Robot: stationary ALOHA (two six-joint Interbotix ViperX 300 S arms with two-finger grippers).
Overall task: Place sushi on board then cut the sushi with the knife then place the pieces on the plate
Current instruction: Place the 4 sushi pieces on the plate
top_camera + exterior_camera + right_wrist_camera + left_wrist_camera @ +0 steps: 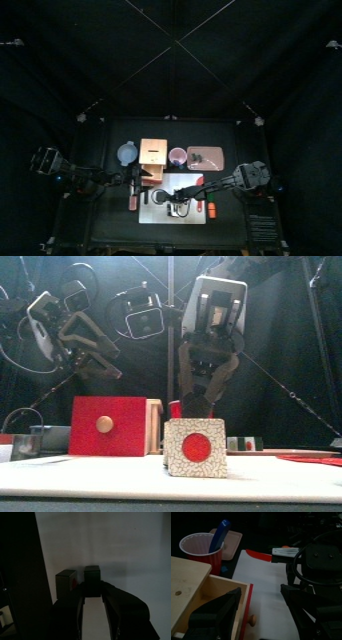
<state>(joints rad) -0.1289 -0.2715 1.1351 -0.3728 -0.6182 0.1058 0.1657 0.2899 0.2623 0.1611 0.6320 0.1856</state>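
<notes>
A sushi block (195, 448) with a white speckled end and a red centre stands on the white board (271, 587), near the front edge. My right gripper (198, 408) points straight down just above and behind it. In the right wrist view one dark sushi block stands between its tips and another just left of it, with a sliver of red between them. Its jaws are about two-thirds open. My left gripper (78, 348) hangs open, high on the left over the wooden box (110, 426). The pink plate (228, 537) lies at the back.
The box's red drawer front (248, 609) is pulled out beside the board. A red cup (199, 548) holding the blue knife (219, 534) stands behind the board. A blue-grey bowl (127, 154) sits at the back left. A red strip (258, 556) lies at the board's back corner.
</notes>
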